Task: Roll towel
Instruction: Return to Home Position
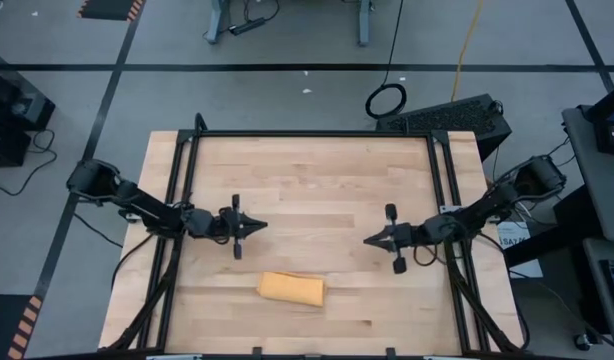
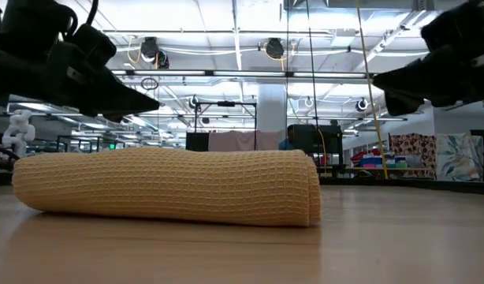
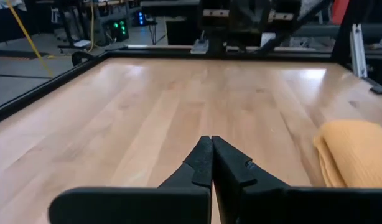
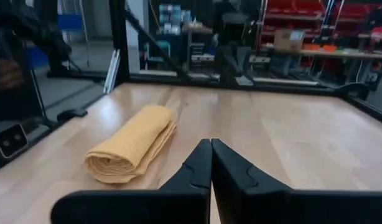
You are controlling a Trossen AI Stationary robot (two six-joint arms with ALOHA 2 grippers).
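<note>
left gripper (image 1: 255,226) and right gripper (image 1: 372,240) are clenched on nothing, tips faced toward each other over the mid worktop (image 1: 317,170). the rolled towel (image 1: 291,289) is laid apart from both, toward the worktop edge nearest the low camera, long axis along that edge. left gripper is judged slightly nearer.

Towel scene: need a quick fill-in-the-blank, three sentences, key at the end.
1. The towel lies ____ up on the table.
2. The left gripper and the right gripper are both ____, holding nothing.
3. The towel's colour is ____.
Missing words: rolled; shut; yellow.
</note>
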